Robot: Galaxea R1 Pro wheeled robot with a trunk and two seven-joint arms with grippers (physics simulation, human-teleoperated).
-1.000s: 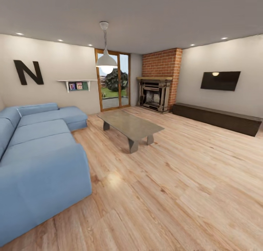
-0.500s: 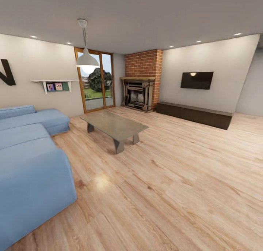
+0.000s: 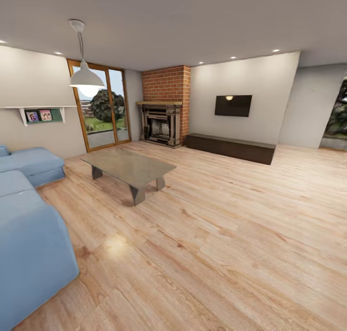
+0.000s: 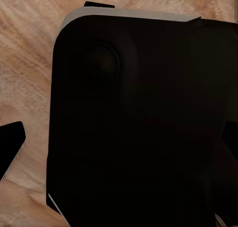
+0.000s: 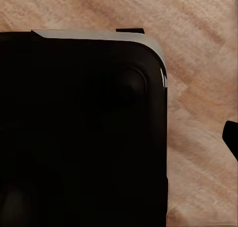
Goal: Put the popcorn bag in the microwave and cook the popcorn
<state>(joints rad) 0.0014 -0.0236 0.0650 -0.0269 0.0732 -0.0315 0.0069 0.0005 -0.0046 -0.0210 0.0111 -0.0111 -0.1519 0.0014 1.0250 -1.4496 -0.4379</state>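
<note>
**Living room, arms tucked, no kitchen in view**

While both wrist cameras point down at the wood floor (image 4: 25, 63), most of what they catch is a big black rounded body with a thin pale edge (image 4: 134, 128), same deal on the right (image 5: 79, 133). Left gripper: one dark fingertip (image 4: 11, 138) pokes in at the frame edge with another sliver on the opposite side, so the fingers look spread wide apart. Right gripper: just one dark tip (image 5: 231, 138) at the edge, so I can't tell whether it's apart or together.

Further out, the head camera looks across a living room. Blue sofa (image 3: 29, 234) sits on the left-arm side, a low grey coffee table (image 3: 127, 167) just beyond it, pendant lamp (image 3: 86, 77) hanging above. Past that there's a glass patio door (image 3: 100, 106), a brick fireplace (image 3: 164, 114) in the corner, a wall TV (image 3: 233, 105) and a long dark bench (image 3: 231, 147) under it. Little wall shelf (image 3: 38, 113) with pictures over the sofa.

Popcorn bag, microwave, countertop: can't place them from here, this is a living room.
</note>
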